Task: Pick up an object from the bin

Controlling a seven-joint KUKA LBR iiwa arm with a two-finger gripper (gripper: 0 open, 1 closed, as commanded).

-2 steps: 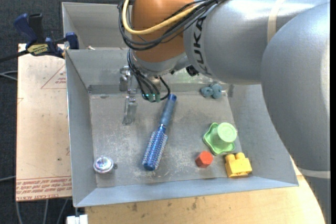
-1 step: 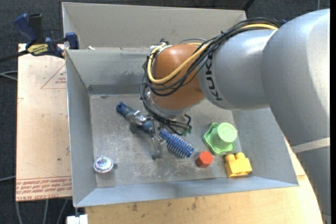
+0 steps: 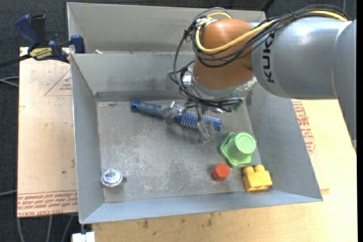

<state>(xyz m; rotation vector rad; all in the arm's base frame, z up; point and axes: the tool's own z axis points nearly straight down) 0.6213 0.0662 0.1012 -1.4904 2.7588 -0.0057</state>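
My gripper (image 3: 199, 124) hangs under the arm's orange cover, low in the middle of the bin at the back. It sits right at the bristled blue head of a brush. The brush (image 3: 148, 108) lies flat with its blue handle pointing left along the back wall. A green cup-shaped thing (image 3: 238, 148) lies just to the right and in front of the gripper. Whether the gripper has closed on the brush head is hidden by the cover.
A small red piece (image 3: 220, 172) and a yellow block (image 3: 257, 177) lie near the front right corner. A shiny silver ball (image 3: 111, 178) rests in the front left corner. The arm reaches in from the right.
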